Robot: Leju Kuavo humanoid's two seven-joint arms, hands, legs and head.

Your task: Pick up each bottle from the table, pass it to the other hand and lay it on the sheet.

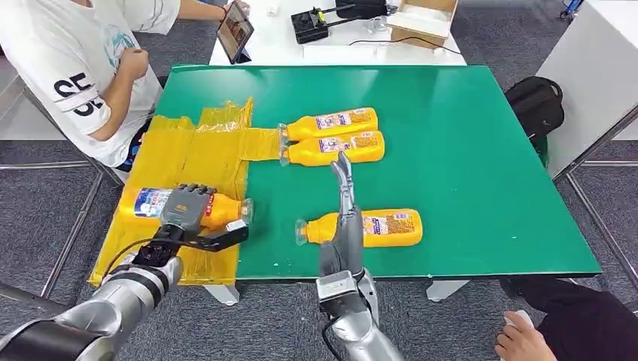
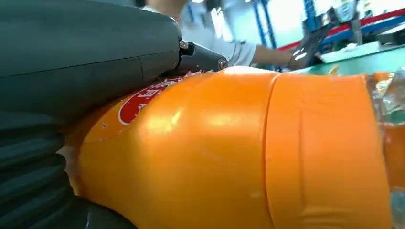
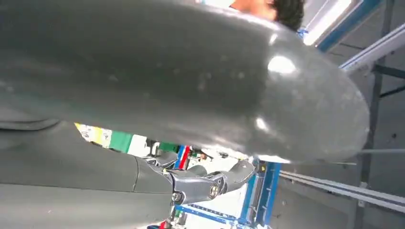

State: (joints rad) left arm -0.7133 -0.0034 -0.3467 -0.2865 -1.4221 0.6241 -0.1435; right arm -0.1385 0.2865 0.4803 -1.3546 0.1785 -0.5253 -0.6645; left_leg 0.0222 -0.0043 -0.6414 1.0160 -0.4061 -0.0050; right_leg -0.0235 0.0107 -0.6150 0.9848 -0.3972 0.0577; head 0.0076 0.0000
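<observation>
An orange bottle (image 1: 147, 203) lies on the yellow sheet (image 1: 188, 150) at the table's near left. My left hand (image 1: 184, 209) grips it from above, and its orange body (image 2: 229, 157) looms against the hand in the left wrist view. A second bottle (image 1: 391, 227) lies on the green table (image 1: 466, 150) near the front edge. My right hand (image 1: 344, 218) stands in front of it, open, fingers stretched straight forward; I also see this hand (image 3: 167, 86) in the right wrist view. Two more bottles (image 1: 335, 122) (image 1: 338, 147) lie side by side in the middle, caps towards the sheet.
A person in a white shirt (image 1: 83, 68) sits at the table's far left corner. A tablet (image 1: 235, 30) and a cardboard box (image 1: 425, 19) stand on a white table behind. A black backpack (image 1: 536, 105) lies right of the table. Another person's hand (image 1: 519, 342) shows at the bottom right.
</observation>
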